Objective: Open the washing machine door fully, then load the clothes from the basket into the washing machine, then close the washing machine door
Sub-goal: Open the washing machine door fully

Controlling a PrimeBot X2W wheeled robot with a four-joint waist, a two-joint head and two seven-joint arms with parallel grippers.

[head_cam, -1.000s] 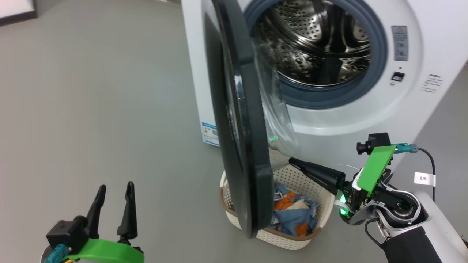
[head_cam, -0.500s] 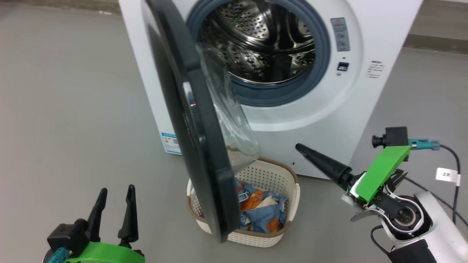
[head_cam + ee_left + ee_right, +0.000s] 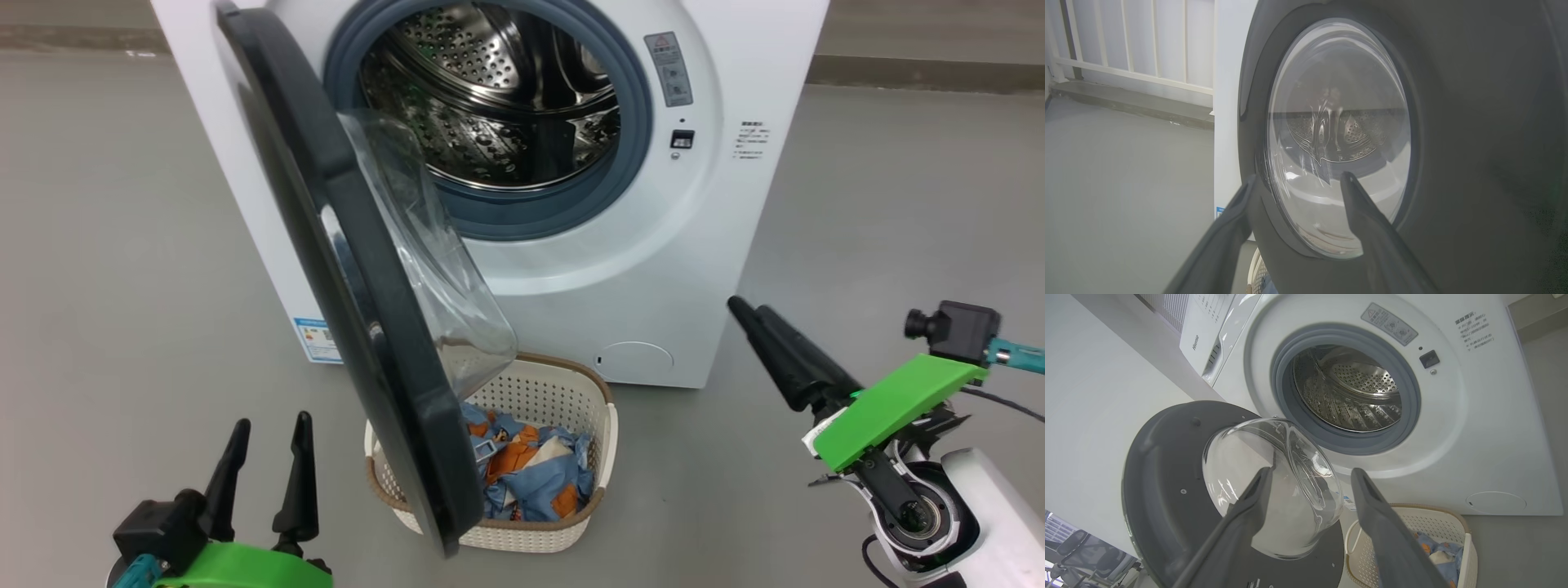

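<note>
1. Pulled back from the edge of the washing machine door [image 3: 351, 327], the right pincer [image 3: 749, 309] now hangs empty, well right of it, its fingers parted where a second ago they were together.
2. The washing machine [image 3: 735, 204] shows its bare steel drum [image 3: 490, 106].
3. The door stands swung out.
4. The basket [image 3: 531, 535] sits on the floor [image 3: 122, 245], partly behind the door's lower edge.
5. The clothes [image 3: 531, 474] lie crumpled inside it.
6. The left pincer [image 3: 273, 420] hovers low, fingers apart, empty.
</note>
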